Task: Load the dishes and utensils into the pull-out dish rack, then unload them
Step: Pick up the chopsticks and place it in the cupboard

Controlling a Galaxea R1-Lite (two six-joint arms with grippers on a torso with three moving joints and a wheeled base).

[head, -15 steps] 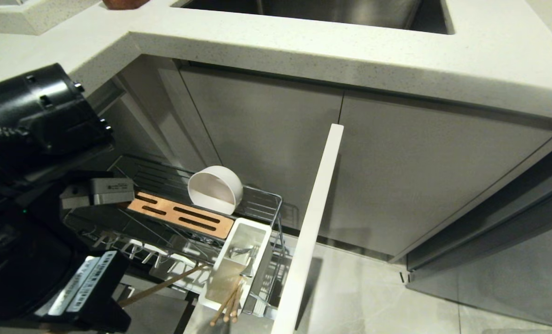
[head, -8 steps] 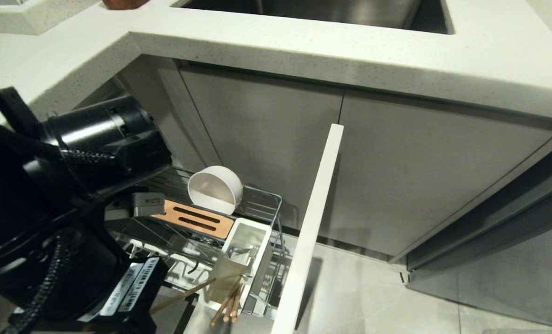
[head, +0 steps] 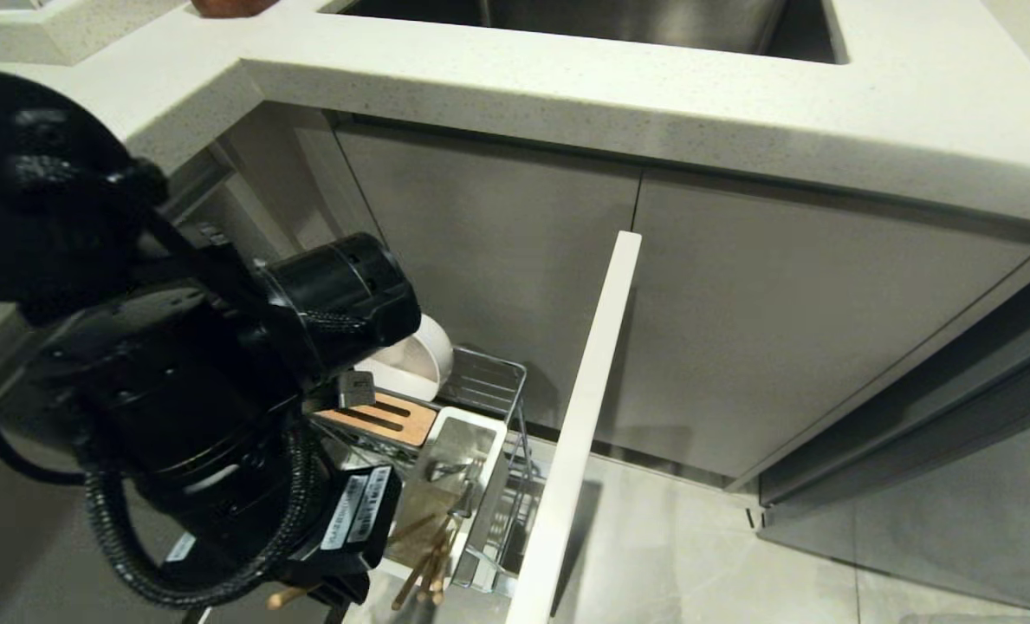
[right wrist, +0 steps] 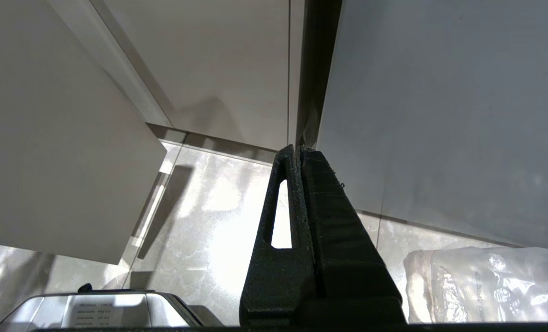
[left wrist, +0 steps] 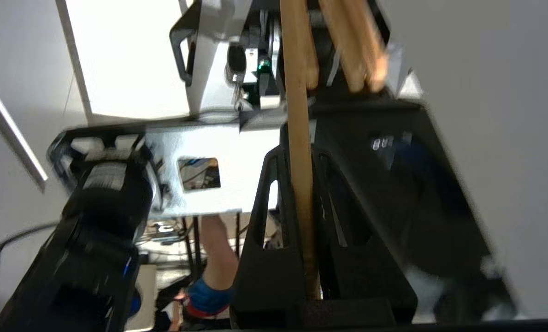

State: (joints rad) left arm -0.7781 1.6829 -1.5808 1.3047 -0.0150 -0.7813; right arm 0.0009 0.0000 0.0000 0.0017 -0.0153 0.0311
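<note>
The pull-out dish rack stands drawn out below the counter, its pale front panel edge-on. A cream-white bowl sits on edge behind the wooden strip. Several chopsticks lean in the white caddy. My left arm covers most of the rack. Low beside the caddy, my left gripper is shut on one chopstick, which points up toward the others. Its butt end shows under the wrist. My right gripper is shut and empty, parked near the floor.
A steel sink is set in the speckled countertop above grey cabinet doors. Tiled floor lies right of the rack front. A plastic bag lies by the right gripper. A person's leg shows behind me.
My left arm has swung right and forward over the rack, hiding most of it and part of the bowl. The held chopstick has moved with it toward the caddy.
</note>
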